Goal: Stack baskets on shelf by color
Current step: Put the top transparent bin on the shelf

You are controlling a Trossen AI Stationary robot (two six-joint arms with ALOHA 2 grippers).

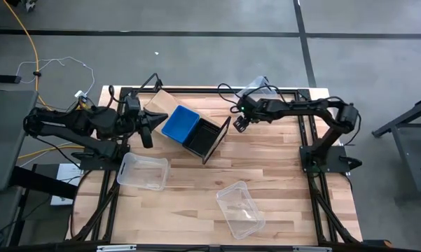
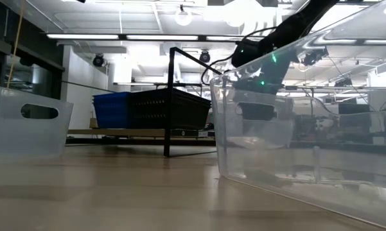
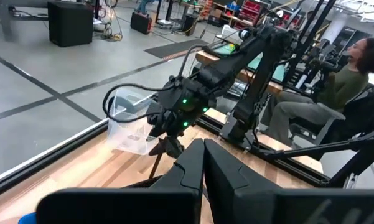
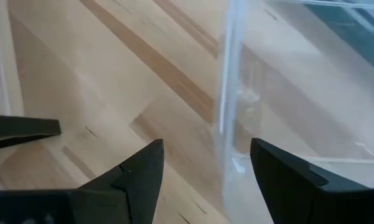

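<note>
Clear basket [image 2: 308, 122] looms nearest; right gripper [image 1: 239, 123], fingers spread, reaches down beside shelf [image 1: 211, 140]; left gripper [image 1: 148, 124] fingers clenched.

1. Light wood plank surface [image 1: 196, 189], black frame underneath.
2. Shelf [image 1: 196, 129] sits on it at the far middle, set at an angle; a blue basket [image 1: 180, 123] and a black basket [image 1: 202, 136] are in it.
3. Clear basket [image 1: 143, 171] on the near left.
4. Second clear basket [image 1: 239, 208] near centre-right, skewed.
5. Third clear basket [image 1: 256, 89] at the far edge.
</note>
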